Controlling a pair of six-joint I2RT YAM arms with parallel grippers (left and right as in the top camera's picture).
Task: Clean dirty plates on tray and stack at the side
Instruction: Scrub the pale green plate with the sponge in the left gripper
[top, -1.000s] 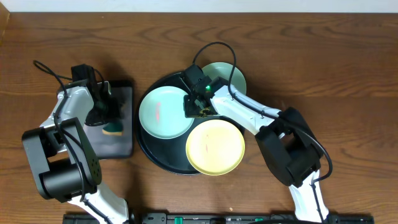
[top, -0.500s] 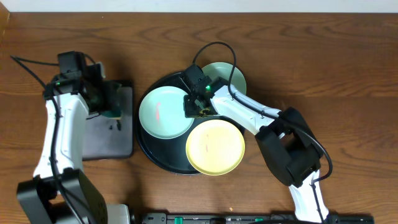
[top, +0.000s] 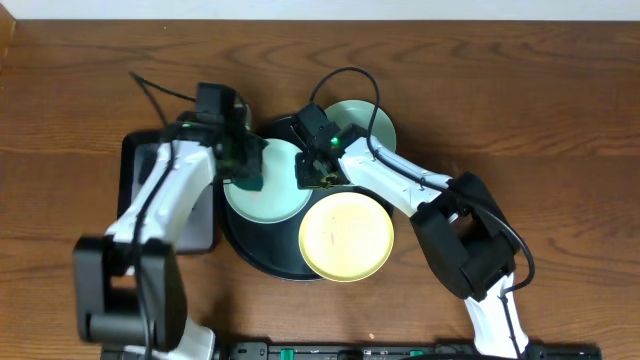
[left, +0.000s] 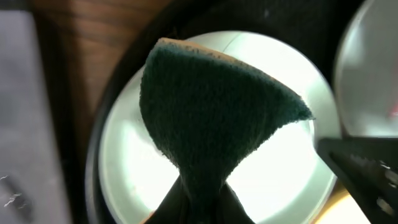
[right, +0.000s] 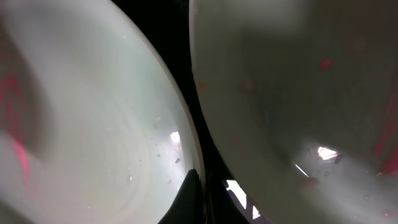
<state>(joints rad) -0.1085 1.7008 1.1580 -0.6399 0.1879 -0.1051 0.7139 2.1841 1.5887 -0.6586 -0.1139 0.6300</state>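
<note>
Three plates lie on the round black tray (top: 240, 245). They are an aqua plate (top: 275, 200) at its left, a mint plate (top: 365, 120) at the back and a yellow plate (top: 346, 237) in front. My left gripper (top: 243, 160) is shut on a dark green sponge (top: 248, 182) and holds it over the aqua plate's left part. The left wrist view has the sponge (left: 211, 106) hanging before that plate (left: 273, 180). My right gripper (top: 314, 176) is shut, its tip (right: 194, 186) against the aqua plate's (right: 93, 124) rim beside the mint plate (right: 292, 93). Red smears show on both.
A smaller black rectangular tray (top: 195, 225) lies left of the round tray, partly under my left arm. Both arms reach over the round tray from opposite sides and their grippers stand close together. Bare wooden table surrounds the trays.
My left arm swung right from the rectangular tray, carrying the sponge over the aqua plate. The right arm and the plates have not moved.
</note>
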